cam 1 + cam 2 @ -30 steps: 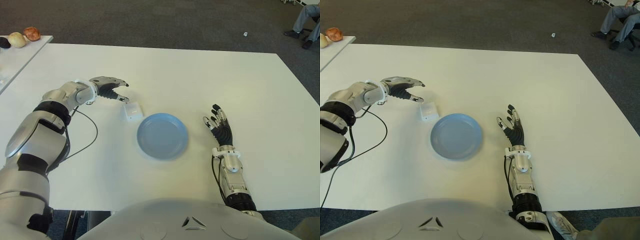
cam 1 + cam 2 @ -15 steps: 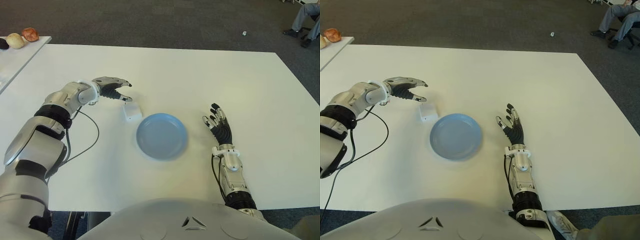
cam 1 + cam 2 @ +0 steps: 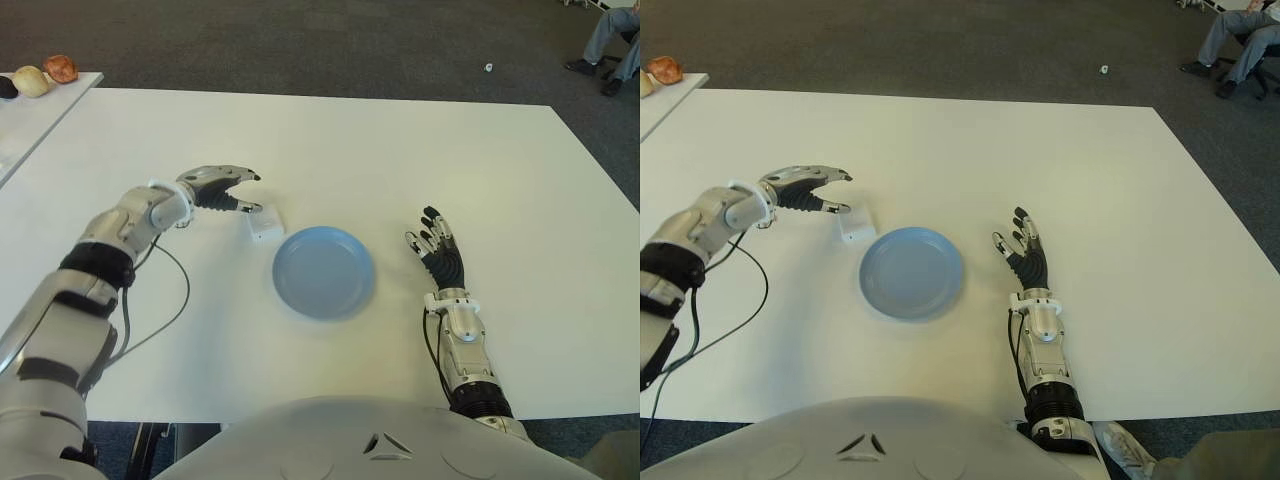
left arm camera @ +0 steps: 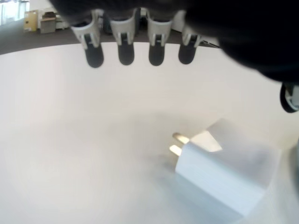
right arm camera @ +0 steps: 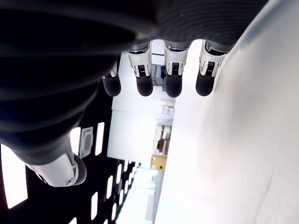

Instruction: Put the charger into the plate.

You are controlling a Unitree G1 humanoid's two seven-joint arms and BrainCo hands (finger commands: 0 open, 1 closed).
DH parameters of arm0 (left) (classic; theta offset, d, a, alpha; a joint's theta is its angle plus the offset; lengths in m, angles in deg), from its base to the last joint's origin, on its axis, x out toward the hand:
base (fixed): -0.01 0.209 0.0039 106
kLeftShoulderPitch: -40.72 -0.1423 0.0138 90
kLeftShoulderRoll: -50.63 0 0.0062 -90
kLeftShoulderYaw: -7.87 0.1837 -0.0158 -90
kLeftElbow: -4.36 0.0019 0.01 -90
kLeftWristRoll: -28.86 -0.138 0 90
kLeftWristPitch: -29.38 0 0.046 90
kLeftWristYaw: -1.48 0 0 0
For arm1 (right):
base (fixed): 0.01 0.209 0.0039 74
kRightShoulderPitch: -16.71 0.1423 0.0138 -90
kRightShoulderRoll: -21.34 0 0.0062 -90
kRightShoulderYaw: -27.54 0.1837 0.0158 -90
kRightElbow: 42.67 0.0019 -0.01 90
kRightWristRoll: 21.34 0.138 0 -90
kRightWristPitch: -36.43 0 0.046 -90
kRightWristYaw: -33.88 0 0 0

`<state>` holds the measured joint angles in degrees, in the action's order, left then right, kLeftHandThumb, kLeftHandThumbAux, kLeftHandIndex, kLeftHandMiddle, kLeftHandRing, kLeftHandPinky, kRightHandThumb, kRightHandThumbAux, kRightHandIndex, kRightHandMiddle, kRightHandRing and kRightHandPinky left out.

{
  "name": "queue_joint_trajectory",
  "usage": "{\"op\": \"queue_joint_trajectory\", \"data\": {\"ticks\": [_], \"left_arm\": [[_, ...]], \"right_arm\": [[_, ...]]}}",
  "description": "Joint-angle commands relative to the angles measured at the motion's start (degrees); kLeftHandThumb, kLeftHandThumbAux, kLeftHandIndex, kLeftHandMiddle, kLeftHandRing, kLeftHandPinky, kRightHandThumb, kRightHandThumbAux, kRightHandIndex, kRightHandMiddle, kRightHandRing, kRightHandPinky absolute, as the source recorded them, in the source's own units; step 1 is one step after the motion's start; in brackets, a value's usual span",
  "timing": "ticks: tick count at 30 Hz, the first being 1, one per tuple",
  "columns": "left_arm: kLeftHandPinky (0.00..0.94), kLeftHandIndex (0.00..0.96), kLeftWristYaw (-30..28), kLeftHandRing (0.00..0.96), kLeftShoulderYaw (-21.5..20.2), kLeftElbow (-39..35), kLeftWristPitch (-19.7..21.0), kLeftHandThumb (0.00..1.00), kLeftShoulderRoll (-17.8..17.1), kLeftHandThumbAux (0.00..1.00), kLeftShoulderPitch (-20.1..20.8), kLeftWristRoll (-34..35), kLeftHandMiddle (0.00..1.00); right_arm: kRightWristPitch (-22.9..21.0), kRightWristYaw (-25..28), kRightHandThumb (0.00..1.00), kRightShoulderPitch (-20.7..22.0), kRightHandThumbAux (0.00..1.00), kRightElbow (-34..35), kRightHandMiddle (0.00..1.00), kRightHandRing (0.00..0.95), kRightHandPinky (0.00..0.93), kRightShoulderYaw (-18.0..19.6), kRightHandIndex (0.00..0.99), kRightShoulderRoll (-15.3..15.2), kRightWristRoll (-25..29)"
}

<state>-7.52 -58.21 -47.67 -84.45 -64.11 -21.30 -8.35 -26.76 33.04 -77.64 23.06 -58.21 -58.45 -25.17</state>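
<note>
charger [image 3: 264, 225]: white, lying on the surface [image 3: 400, 160] just left of the plate [image 3: 324, 272] — not in it
left hand [image 3: 222, 187]: over the charger, fingers spread, grasping nothing
right hand [image 3: 437, 251]: right of the plate — fingers extended, empty

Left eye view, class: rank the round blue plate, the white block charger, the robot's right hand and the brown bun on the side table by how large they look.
1. Round blue plate.
2. Robot's right hand, open beside the plate's right.
3. White block charger.
4. Brown bun, unsure: it sits farther from the camera, so it may only look smaller than the charger.
</note>
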Motion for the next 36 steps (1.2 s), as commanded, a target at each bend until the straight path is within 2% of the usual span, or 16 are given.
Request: {"op": "queue_joint_trajectory", "data": {"ticks": [1,7,18,36], "left_arm": [[0.016,0.000,2.6,0.000,-1.0,-1.9,3.0,0.222,0.3,0.200,-2.9,-1.3,0.000],[0.002,0.000,5.8,0.000,-1.6,-2.1,5.3,0.211,1.4,0.196,-4.5,-1.6,0.000],[0.000,0.000,7.5,0.000,-2.5,-9.7,10.8,0.207,1.3,0.203,-8.7,-3.0,0.000],[0.001,0.000,10.3,0.000,-3.7,-13.5,13.9,0.206,2.5,0.201,-12.3,-3.5,0.000]], "right_arm": [[-1.7,0.2,0.005,-2.2,0.617,-3.4,0.082,0.069,0.077,0.1,0.038,0.4,0.7],[-1.5,-0.1,0.004,-1.9,0.612,-3.7,0.085,0.072,0.079,-0.1,0.036,0.5,0.3],[-2.0,-0.5,0.000,-1.7,0.618,-3.6,0.087,0.073,0.079,-0.4,0.032,0.6,0.0],[-2.1,-0.6,0.006,-1.3,0.608,-3.9,0.086,0.071,0.074,-0.5,0.033,0.5,0.0]]}}
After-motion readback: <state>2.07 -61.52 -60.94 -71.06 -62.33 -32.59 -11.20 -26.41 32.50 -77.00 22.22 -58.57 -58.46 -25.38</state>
